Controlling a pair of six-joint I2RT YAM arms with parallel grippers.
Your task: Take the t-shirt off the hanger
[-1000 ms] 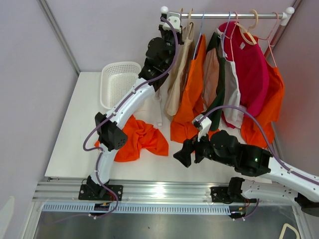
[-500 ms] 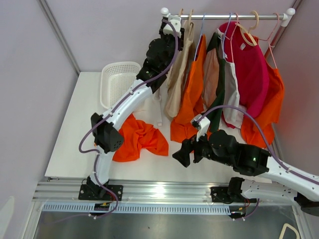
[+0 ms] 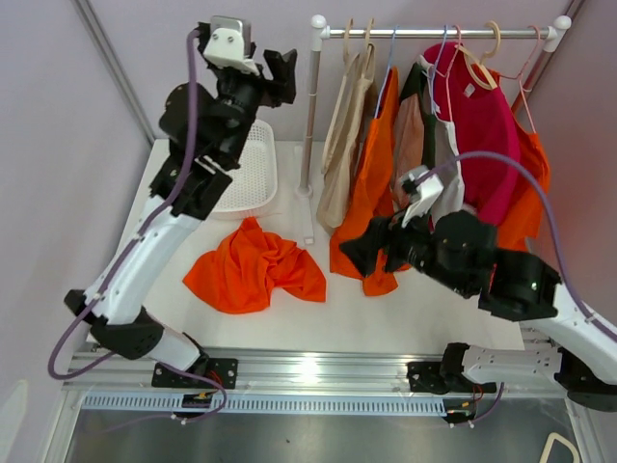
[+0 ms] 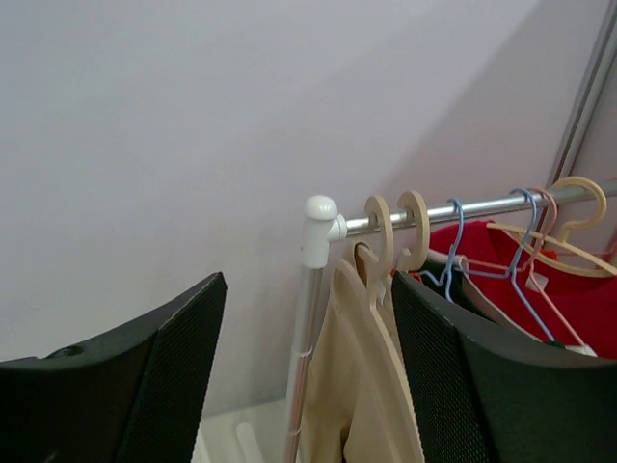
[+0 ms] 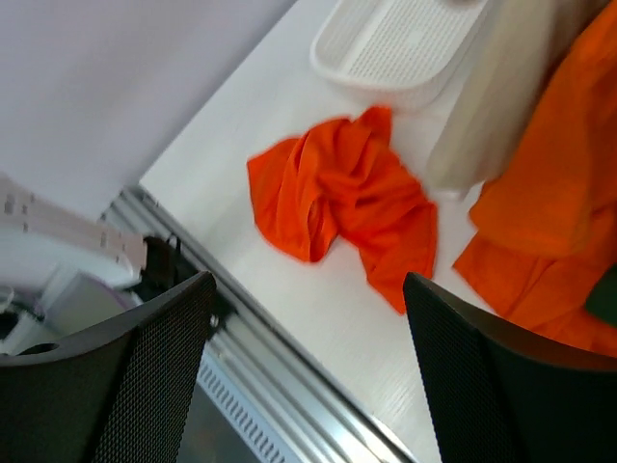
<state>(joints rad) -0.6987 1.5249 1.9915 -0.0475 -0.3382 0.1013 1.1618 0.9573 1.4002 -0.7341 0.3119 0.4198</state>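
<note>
My left arm has pulled out from among the hanging clothes and swung up and to the left, and my right arm has risen from the table edge toward the rack. The left gripper [image 3: 285,77] is now hovering high, just left of the rack's white post [image 3: 310,116] and above the white basket [image 3: 253,174]. In the left wrist view its fingers [image 4: 183,367] are standing wide apart and gripping nothing, looking toward the post's end cap and the rail [image 3: 434,31]. Two cream hangers [image 4: 386,217] are hooking over the rail just beside the post, and a beige garment [image 3: 345,135] is hanging from them. The right gripper [image 3: 355,253] is floating in front of the lower hem of a hanging orange shirt [image 3: 371,178]. Its fingers [image 5: 145,386] are also spread wide and are holding nothing. The orange t-shirt [image 3: 253,268] is lying crumpled on the white table [image 3: 174,222], free of any hanger, in front of the basket and to the left of the hanging clothes. A red shirt [image 3: 482,125] and several other garments are hanging further right along the rail.
</note>
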